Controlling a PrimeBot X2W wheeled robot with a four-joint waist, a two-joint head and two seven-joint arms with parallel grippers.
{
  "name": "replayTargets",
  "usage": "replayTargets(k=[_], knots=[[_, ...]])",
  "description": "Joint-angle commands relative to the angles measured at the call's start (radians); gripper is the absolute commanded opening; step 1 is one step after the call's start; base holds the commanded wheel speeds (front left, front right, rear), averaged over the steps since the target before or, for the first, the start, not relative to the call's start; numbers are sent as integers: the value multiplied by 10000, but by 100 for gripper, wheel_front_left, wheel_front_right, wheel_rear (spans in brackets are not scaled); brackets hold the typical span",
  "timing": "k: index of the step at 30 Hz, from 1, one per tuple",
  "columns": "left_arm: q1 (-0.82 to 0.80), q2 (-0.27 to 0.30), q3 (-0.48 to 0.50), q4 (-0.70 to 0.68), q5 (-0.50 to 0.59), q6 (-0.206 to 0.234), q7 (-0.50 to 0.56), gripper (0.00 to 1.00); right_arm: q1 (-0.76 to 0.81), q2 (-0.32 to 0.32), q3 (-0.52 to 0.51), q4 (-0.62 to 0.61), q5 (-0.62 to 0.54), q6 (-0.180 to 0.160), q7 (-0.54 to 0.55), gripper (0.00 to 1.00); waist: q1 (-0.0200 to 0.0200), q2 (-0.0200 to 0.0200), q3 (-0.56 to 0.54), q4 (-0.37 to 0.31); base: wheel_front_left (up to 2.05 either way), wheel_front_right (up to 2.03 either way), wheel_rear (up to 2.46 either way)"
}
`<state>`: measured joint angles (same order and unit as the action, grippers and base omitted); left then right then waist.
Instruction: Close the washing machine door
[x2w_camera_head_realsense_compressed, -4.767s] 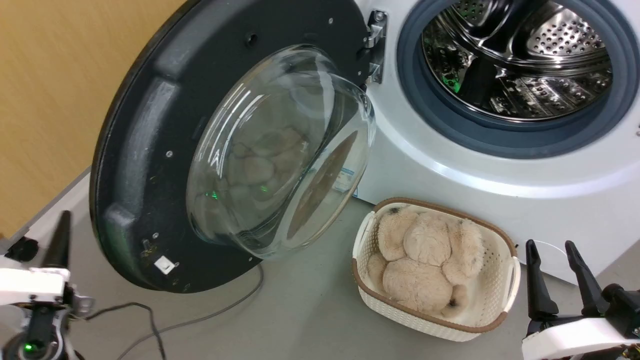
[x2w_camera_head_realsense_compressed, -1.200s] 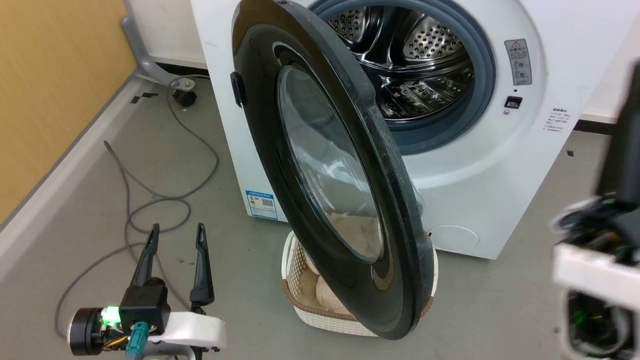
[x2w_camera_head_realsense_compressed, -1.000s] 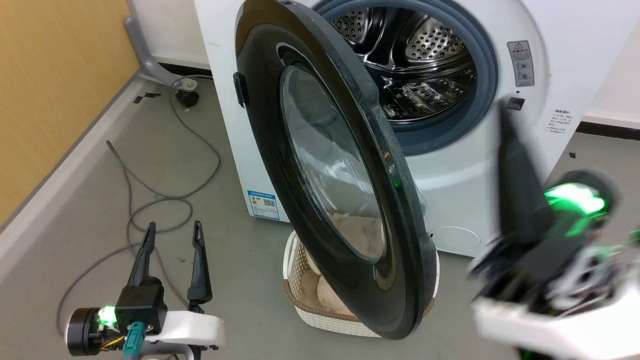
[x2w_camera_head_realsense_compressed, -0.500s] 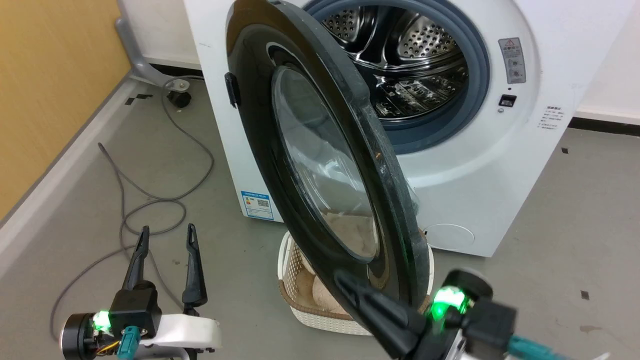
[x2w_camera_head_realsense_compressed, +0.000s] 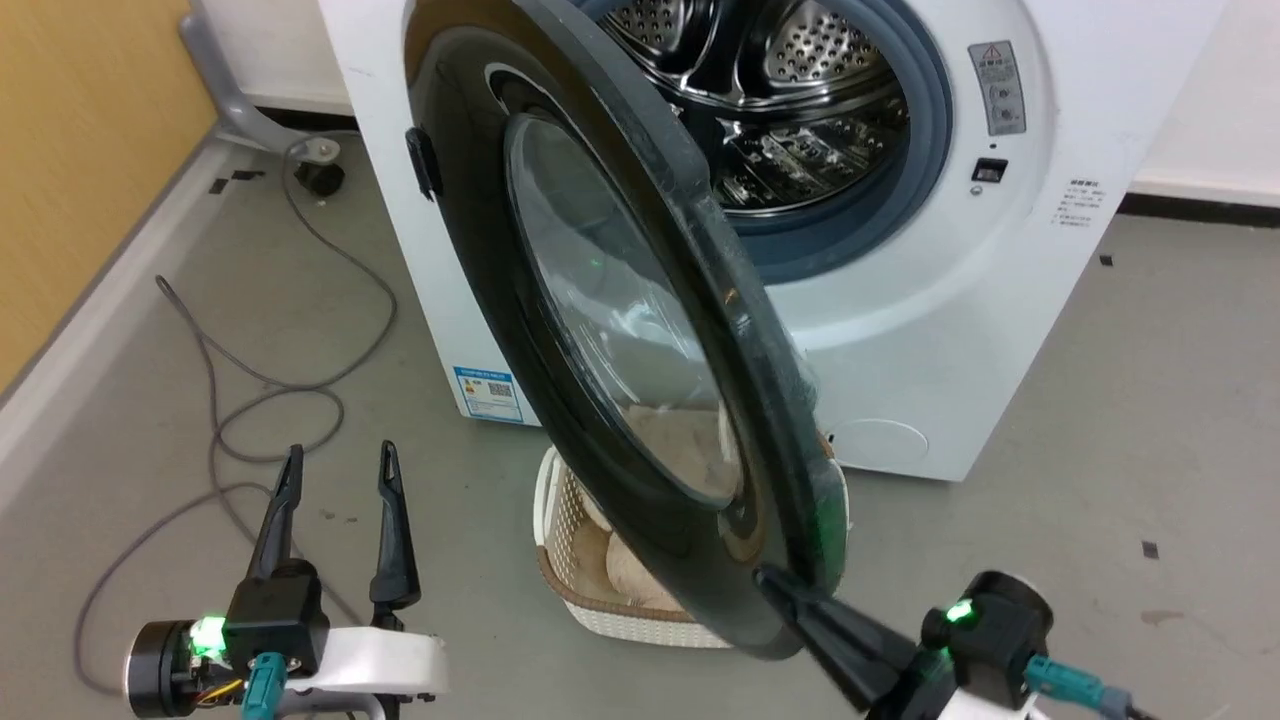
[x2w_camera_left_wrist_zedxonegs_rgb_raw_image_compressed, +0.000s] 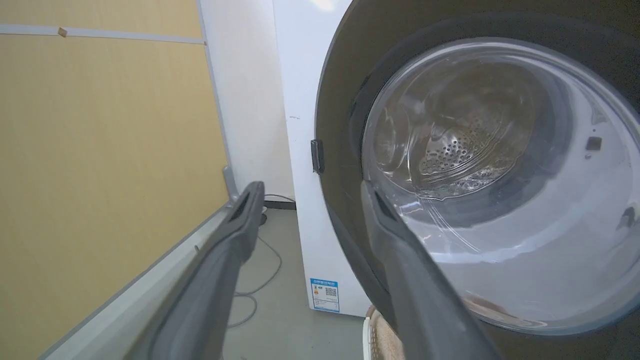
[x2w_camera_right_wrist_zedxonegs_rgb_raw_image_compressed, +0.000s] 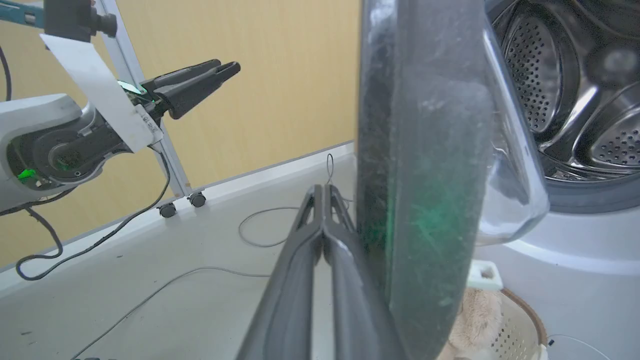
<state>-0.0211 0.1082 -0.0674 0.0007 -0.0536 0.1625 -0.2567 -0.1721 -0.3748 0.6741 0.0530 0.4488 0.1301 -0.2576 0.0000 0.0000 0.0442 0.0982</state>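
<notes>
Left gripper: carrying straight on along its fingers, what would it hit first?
Probably the white front of the washing machine, right beside the rim of the washing machine door. One finger of the left gripper lines up with that rim, which might touch first; depth is unclear.

We mark, on grey floor (x2w_camera_head_realsense_compressed: 1100, 400): white woven basket (x2w_camera_head_realsense_compressed: 620, 622) w/ beige plush toy (x2w_camera_head_realsense_compressed: 620, 570) inside; grey cable (x2w_camera_head_realsense_compressed: 300, 385) looped at left, nr pale skirting (x2w_camera_head_realsense_compressed: 90, 330) below yellow wall (x2w_camera_head_realsense_compressed: 70, 150); grey metal leg (x2w_camera_head_realsense_compressed: 225, 105) w/ black castor (x2w_camera_head_realsense_compressed: 320, 178), rear left; small dark tape marks (x2w_camera_head_realsense_compressed: 1150, 549) at right.
</notes>
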Motion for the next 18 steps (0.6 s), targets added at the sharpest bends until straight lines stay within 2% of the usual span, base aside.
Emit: replayTargets(k=[1, 11, 17, 18], knots=[[-44, -44, -7, -62, 80, -52, -51, 100, 74, 76, -238, 110, -39, 6, -42, 0, 0, 0, 80, -49, 0, 0, 0], [-541, -220, -312, -244, 230, -207, -51, 100, -688, 249, -2594, 977, -159, 6, -42, 0, 0, 0, 834, -160, 0, 0, 0], [-1115, -329, -587, -406, 311, -248, -51, 100, -2008, 21, -3626, 1818, -525, 6, -42, 0, 0, 0, 1724, -113, 0, 0, 0], [-1451, -380, -711, -501, 328, -231, -51, 100, -2761, -122, -3933, 2270, -617, 6, -42, 0, 0, 0, 2188, -45, 0, 0, 0]])
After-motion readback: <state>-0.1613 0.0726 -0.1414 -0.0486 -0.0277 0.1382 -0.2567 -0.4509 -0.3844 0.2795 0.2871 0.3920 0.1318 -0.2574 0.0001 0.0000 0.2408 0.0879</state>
